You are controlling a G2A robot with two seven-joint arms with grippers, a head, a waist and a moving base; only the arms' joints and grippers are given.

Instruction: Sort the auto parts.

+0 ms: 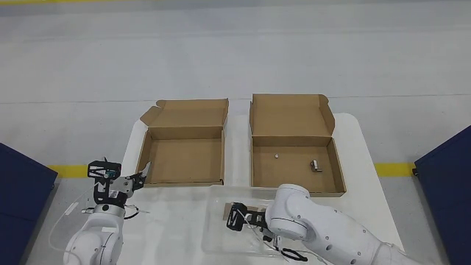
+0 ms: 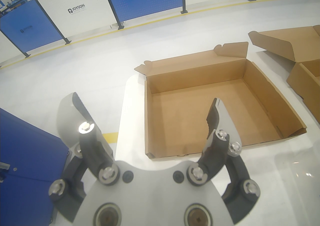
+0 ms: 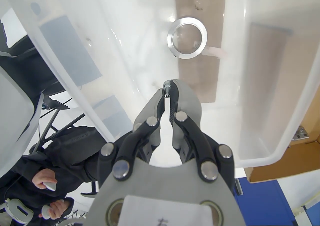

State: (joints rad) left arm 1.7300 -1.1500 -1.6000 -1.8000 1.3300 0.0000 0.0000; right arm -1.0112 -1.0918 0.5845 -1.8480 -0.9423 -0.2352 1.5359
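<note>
My right gripper (image 3: 167,89) is inside the clear plastic bin (image 3: 287,122), shut on a small metal screw (image 3: 166,85) pinched at its fingertips. A flat metal ring (image 3: 187,37) lies on the bin floor just beyond the tips. My right arm (image 1: 298,221) hangs over the bin (image 1: 221,235) at the table's front. My left gripper (image 2: 145,109) stands open with nothing in it, above the table by the near left corner of the empty left cardboard box (image 2: 212,111). The right box (image 1: 335,169) holds a small bracket (image 1: 315,165) and a tiny part (image 1: 274,155).
Both boxes sit side by side at the back of the white table (image 1: 353,129), lids folded back. The left box (image 1: 184,158) has a bare floor. The bracket (image 3: 301,134) shows past the bin's rim. Blue barriers (image 1: 445,191) flank the table.
</note>
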